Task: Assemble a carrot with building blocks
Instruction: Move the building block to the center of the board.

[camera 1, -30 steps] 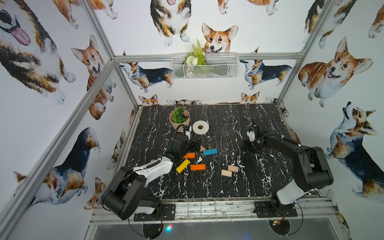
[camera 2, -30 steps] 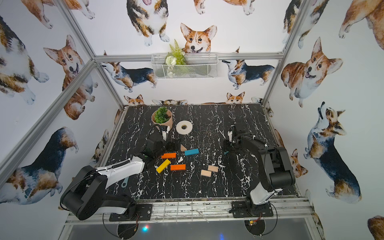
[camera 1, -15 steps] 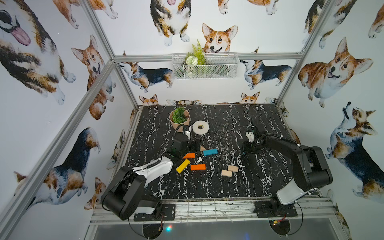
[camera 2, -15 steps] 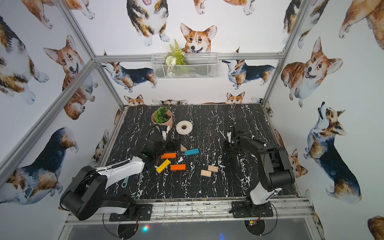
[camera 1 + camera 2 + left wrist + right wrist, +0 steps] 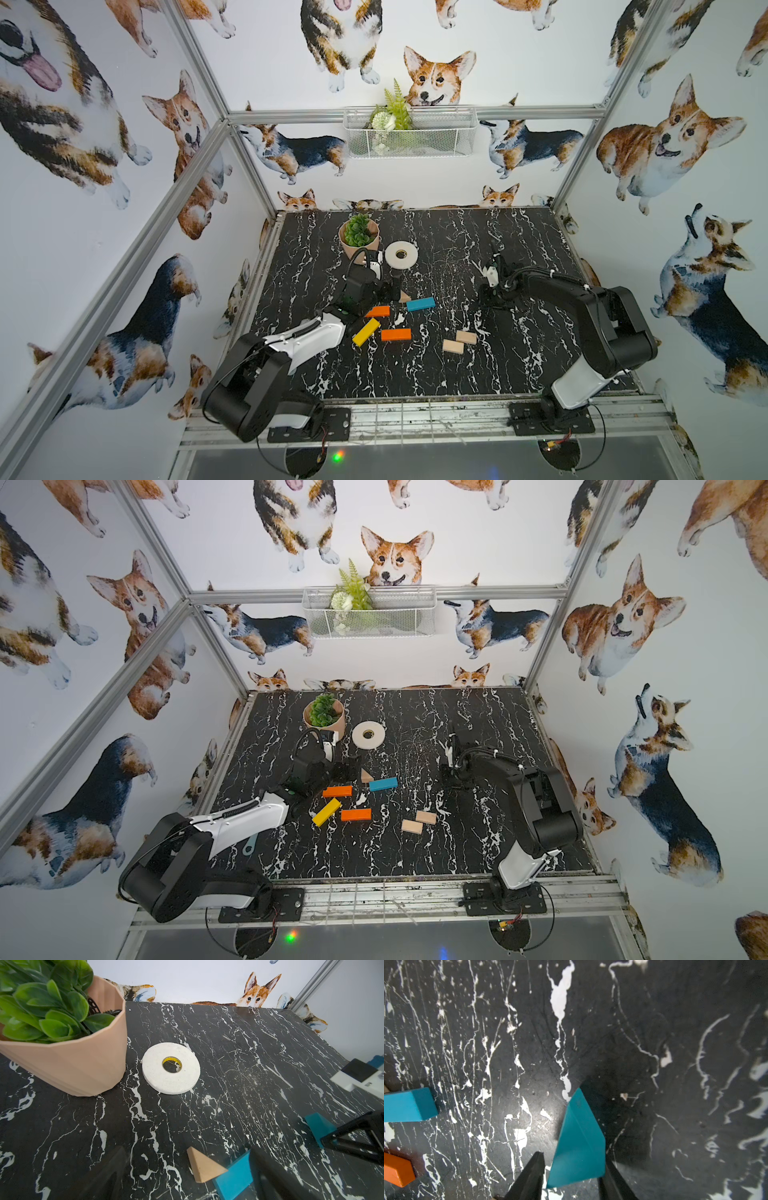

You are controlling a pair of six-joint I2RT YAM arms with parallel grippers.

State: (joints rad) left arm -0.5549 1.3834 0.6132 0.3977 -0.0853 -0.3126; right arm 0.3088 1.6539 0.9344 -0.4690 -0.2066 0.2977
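The building blocks lie loose on the black marble table (image 5: 436,374); no carrot is in view. My left gripper (image 5: 187,1153) is open wide astride the wood triangle (image 5: 204,1165), beside the teal bar (image 5: 420,304). Nearer the front lie two orange blocks (image 5: 378,311) (image 5: 396,334), a yellow one (image 5: 366,331) and two plain-wood rectangles (image 5: 466,337) (image 5: 453,346). My right gripper (image 5: 573,1157) points down at the table with the teal triangle (image 5: 579,1136) between its jaws. One finger touches it and a narrow gap shows at the other.
A potted green plant (image 5: 358,237) and a white tape roll (image 5: 401,254) stand just behind the left gripper. A wire basket (image 5: 409,133) hangs on the back wall. A small blue-grey tool (image 5: 250,845) lies by the left arm's base.
The right gripper's jaws have narrowed around the teal triangle. The left arm and the other blocks have not moved.
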